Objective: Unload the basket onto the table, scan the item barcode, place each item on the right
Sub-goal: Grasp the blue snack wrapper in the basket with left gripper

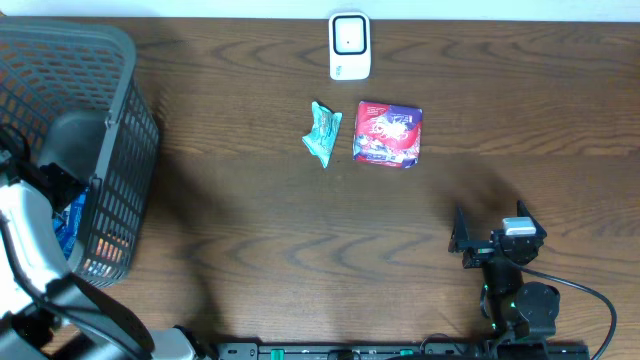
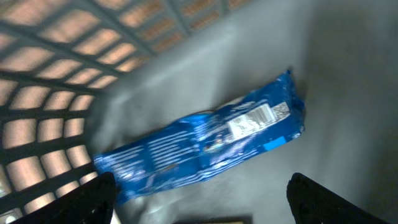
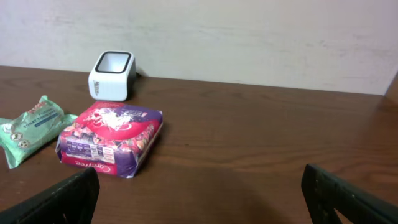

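A blue packet (image 2: 205, 146) lies on the basket's grey floor, with its white barcode label (image 2: 252, 121) facing up. My left gripper (image 2: 202, 208) hangs just above it, open, nothing between the fingers. In the overhead view the left arm (image 1: 30, 225) reaches down into the basket beside the blue packet (image 1: 68, 222). The white scanner (image 1: 349, 46) stands at the table's far edge. My right gripper (image 1: 492, 225) is raised at the front right, open and empty, facing the scanner (image 3: 112, 74).
The grey mesh basket (image 1: 125, 140) fills the left end of the table. A green packet (image 1: 323, 133) and a red-purple pack (image 1: 388, 133) lie side by side in front of the scanner. The basket's mesh wall (image 2: 56, 93) rises close on the left gripper's left.
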Available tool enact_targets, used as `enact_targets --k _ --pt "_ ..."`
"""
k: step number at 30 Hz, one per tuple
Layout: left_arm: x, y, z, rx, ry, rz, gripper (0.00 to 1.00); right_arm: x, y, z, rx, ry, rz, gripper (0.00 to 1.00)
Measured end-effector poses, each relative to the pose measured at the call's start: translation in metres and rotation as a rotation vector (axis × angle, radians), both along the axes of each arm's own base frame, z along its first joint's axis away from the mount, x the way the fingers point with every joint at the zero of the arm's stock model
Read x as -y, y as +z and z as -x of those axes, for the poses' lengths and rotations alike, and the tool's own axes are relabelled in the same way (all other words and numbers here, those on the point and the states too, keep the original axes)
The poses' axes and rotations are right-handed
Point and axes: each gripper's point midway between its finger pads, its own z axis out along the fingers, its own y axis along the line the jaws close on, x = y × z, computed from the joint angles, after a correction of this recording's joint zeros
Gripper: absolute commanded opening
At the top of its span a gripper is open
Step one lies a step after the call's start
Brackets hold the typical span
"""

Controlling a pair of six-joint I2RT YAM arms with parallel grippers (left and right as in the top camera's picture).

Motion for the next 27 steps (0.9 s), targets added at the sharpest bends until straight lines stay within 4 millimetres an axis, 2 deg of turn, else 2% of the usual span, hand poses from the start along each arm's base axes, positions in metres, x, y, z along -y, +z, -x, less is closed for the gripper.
enact_targets --k 11,14,18,20,26,27 --pt "-0.004 -0.057 -0.021 -0.048 -0.062 0.089 0.87 0.0 0.0 0.0 0.0 0.0 0.0 0.99" --pt "-0.004 -0.073 -0.022 -0.068 -0.066 0.11 0.81 0.0 0.0 0.0 0.0 0.0 0.0 0.99" --pt "-0.004 -0.09 -0.023 -0.095 -0.075 0.134 0.79 0.0 0.0 0.0 0.0 0.0 0.0 0.99" --pt "-0.005 -0.093 -0.025 -0.091 -0.074 0.135 0.65 0.0 0.0 0.0 0.0 0.0 0.0 0.99" --pt "-0.008 -0.095 -0.026 -0.094 -0.077 0.123 0.09 0.0 0.0 0.0 0.0 0.0 0.0 0.99" --pt "-0.009 -0.095 -0.026 -0.098 -0.076 0.119 0.07 0.0 0.0 0.0 0.0 0.0 0.0 0.99"
